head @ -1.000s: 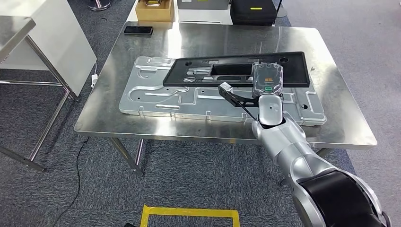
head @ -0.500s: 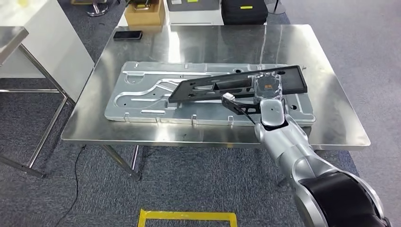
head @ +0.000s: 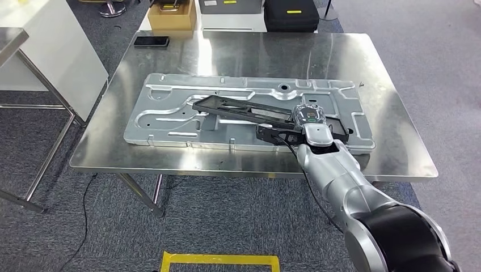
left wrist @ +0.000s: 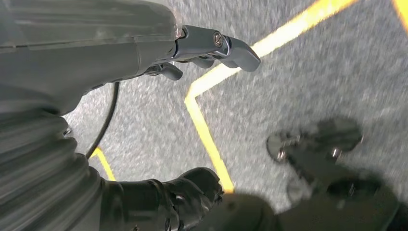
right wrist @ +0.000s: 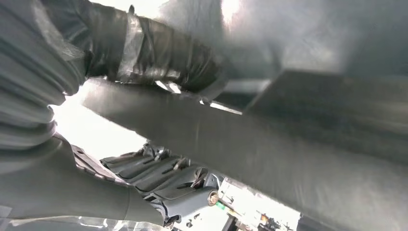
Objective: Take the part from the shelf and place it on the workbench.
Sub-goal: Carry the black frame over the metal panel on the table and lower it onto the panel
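Note:
A long black frame-shaped part (head: 238, 107) lies low and slanted across the big silver stamped panel (head: 170, 113) on the steel workbench (head: 391, 153). My right hand (head: 309, 120) grips the part near its right end, at the front right of the panel. Whether the part's far left end touches the panel I cannot tell. In the right wrist view the blurred dark part (right wrist: 288, 159) runs between the thumb and the fingers (right wrist: 163, 168). My left hand (left wrist: 207, 110) hangs over the carpet, fingers apart and holding nothing.
A phone (head: 151, 41) lies at the bench's back left corner. Behind the bench stand a cardboard box (head: 173, 17), a grey box (head: 230, 7) and a black case (head: 292, 17). A white cabinet (head: 45, 51) is at left. Yellow tape (head: 218, 260) marks the floor.
My right hand has turned and lowered the black part, from flat and facing me to low and slanted over the silver panel. The view has also shifted slightly.

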